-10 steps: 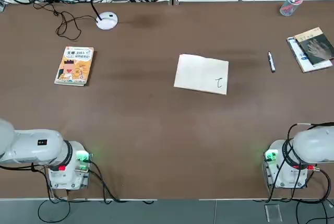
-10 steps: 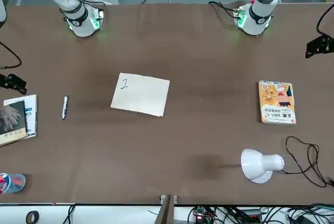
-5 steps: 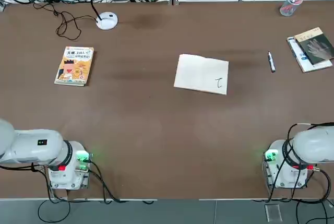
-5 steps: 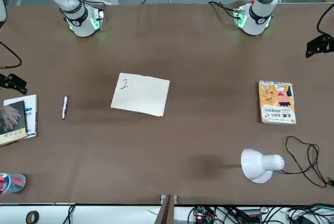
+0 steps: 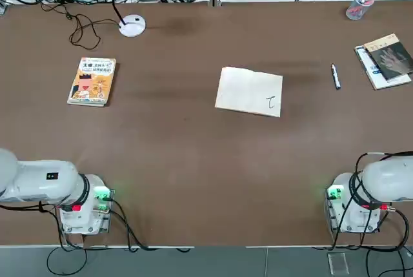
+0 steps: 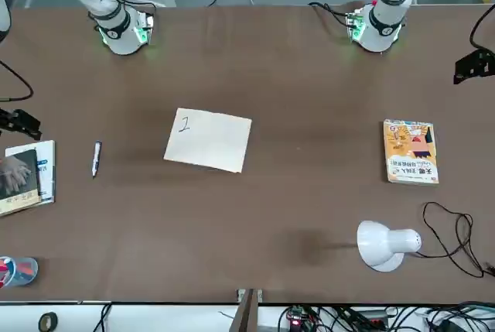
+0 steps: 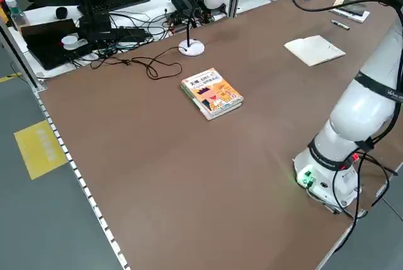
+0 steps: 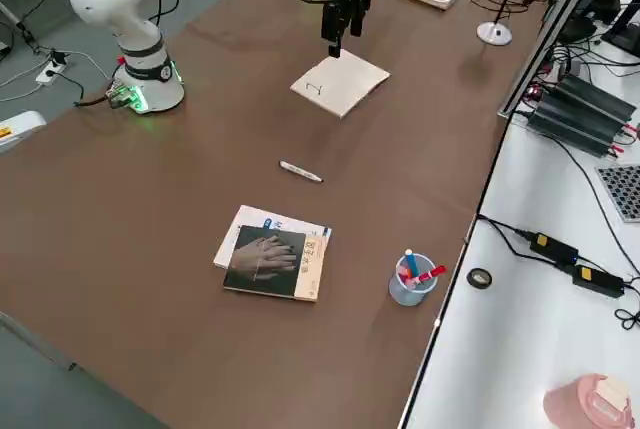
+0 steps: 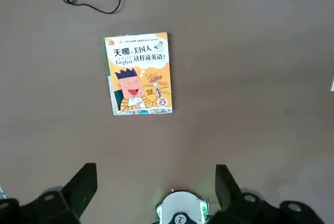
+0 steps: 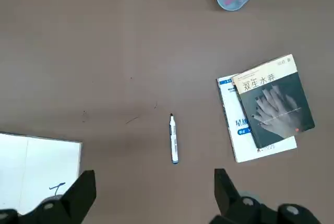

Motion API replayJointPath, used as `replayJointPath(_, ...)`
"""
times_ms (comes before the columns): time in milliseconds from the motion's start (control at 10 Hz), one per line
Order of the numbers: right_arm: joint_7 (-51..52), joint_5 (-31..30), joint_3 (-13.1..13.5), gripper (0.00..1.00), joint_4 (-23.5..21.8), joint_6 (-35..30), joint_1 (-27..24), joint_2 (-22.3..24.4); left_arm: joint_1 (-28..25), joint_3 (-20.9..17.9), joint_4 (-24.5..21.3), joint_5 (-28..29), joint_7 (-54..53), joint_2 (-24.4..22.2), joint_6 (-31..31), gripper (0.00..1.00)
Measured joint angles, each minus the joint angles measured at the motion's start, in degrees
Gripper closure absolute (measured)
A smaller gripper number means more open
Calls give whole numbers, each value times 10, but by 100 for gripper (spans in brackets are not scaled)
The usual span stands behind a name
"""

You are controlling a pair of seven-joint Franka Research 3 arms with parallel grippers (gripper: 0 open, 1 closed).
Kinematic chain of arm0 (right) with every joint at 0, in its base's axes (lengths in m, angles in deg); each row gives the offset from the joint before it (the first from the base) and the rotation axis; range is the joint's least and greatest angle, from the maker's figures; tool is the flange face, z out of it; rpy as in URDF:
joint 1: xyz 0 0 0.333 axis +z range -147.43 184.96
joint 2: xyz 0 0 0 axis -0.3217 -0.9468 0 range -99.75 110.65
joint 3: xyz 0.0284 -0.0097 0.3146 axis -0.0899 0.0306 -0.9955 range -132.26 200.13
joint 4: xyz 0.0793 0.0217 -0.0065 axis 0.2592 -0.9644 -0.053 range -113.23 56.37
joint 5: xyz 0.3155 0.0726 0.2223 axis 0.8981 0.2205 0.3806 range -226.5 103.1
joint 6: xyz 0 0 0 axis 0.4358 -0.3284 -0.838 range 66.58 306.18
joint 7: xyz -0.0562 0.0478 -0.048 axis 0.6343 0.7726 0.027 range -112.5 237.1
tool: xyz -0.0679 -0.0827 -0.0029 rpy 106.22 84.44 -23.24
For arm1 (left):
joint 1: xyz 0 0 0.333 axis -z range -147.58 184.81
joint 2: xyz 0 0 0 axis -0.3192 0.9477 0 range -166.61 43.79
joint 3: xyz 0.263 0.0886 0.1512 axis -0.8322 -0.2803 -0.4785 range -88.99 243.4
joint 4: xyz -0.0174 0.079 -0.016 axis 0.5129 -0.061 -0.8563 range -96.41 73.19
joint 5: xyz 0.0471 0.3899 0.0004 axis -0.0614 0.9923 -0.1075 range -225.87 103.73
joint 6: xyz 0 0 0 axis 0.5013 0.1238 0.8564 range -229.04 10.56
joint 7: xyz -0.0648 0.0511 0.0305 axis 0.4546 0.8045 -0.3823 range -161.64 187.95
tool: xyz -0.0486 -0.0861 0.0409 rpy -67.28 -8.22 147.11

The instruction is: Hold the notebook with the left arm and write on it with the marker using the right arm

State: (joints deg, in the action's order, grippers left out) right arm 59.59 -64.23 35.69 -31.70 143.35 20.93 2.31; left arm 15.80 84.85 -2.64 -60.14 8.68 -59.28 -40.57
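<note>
The notebook [image 5: 249, 92] already bears a small mark near one corner, the marker [image 5: 335, 76] lies loose beside it, and both the left gripper [image 9: 156, 195] and right gripper [image 10: 154, 195] hover spread and empty, suggesting completion

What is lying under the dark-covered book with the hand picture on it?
Under the dark-covered book lies a white and blue book, showing only along two edges; the rest of its cover is hidden. Both rest on the table, apart from the marker.
</note>
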Motion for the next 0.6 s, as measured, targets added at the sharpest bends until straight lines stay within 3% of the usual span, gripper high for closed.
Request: replayJointPath(600, 0, 0, 0, 0, 0, -5, 0, 0, 0, 0, 0, 0, 0, 0, 0, 0)
